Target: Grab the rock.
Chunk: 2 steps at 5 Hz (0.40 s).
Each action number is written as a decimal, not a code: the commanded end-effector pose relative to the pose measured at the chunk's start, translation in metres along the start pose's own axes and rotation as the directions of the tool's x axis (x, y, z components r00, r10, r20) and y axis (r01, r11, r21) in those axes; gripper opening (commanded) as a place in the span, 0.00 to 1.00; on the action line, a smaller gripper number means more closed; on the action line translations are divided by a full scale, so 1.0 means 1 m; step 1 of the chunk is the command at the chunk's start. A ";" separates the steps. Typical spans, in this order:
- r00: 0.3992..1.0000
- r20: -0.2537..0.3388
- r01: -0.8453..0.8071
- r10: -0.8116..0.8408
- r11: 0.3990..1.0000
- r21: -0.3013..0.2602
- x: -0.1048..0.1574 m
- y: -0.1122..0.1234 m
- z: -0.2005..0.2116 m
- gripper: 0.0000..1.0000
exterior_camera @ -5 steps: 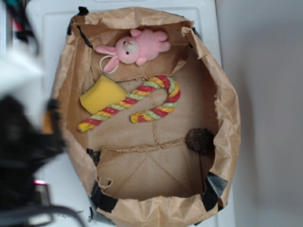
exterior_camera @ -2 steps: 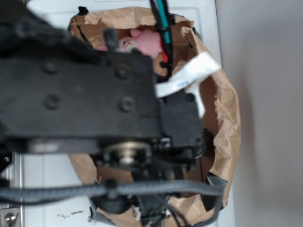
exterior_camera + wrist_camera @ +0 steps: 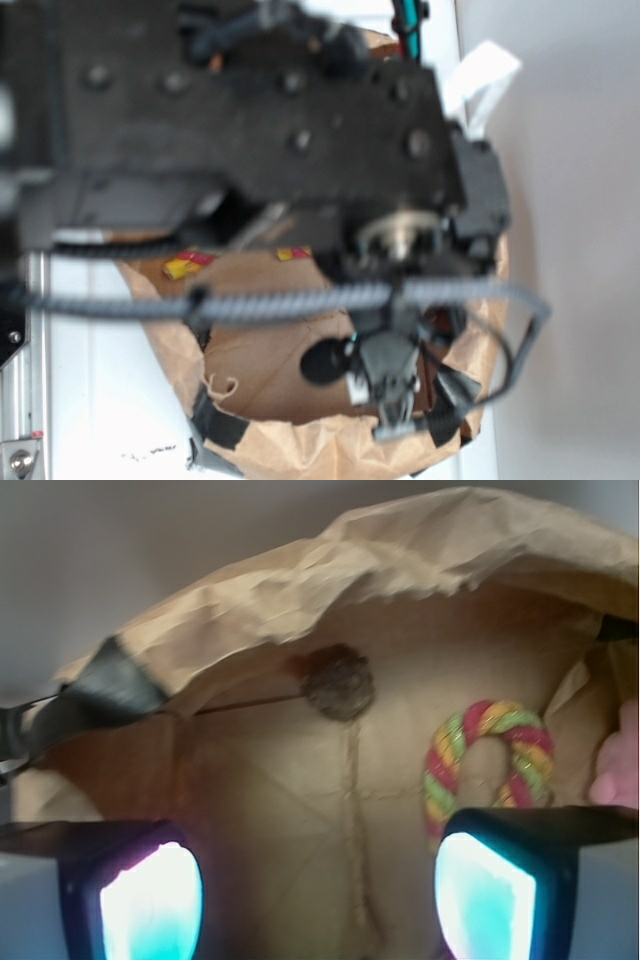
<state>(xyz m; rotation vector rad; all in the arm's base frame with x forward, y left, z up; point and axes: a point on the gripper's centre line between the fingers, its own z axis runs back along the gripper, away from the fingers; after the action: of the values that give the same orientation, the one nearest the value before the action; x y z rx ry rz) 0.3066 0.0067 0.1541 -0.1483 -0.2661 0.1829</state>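
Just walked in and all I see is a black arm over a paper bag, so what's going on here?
A WidowX robot arm is reaching into an open brown paper bag to pick up a small dark brown, bumpy rock lying on the bag's floor near its wall. In the wrist view the gripper is open and empty, fingers spread, with the rock ahead of them and not touched. A red, yellow and green twisted rope candy cane lies beside the rock. In the exterior view the arm hides most of the bag.

rock (image 3: 339, 683) hidden by blurred arm (image 3: 250, 130) in exterior view
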 end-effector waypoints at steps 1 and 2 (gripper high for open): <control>0.999 0.044 -0.019 0.019 1.000 0.010 0.005 0.037 0.004 1.00; 1.000 0.016 -0.023 0.024 0.999 -0.042 -0.010 0.022 -0.019 1.00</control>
<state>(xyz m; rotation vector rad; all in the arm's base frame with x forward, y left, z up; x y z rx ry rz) 0.2927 0.0211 0.1130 -0.1914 -0.2342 0.2189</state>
